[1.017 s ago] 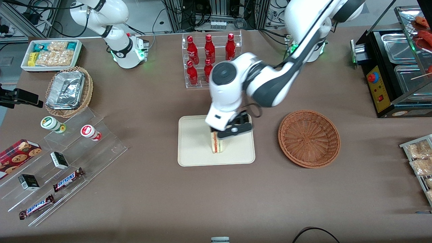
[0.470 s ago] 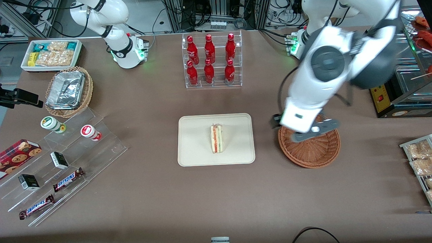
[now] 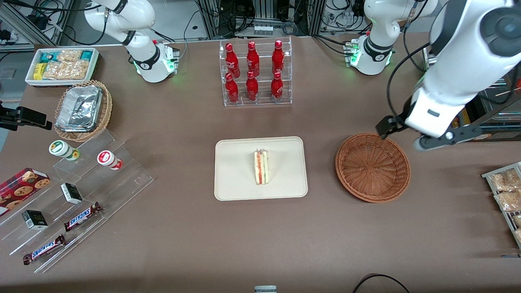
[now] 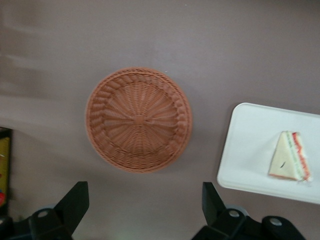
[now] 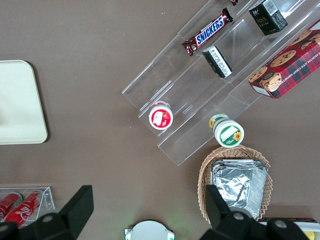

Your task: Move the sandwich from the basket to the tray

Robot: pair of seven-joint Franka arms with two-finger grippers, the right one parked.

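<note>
While the sandwich rests on the tray, claw spread wide, gripping nothing, above basket.

Robot lab: cable racks, mock snack-shop table.

A corner of the tray lies on the brown tabletop. A clear stepped rack carries a Snickers bar, small dark boxes, a red-lidded cup and a green-labelled cup. A cookie box stands on it too. Near them sits a wicker basket with foil.
</note>
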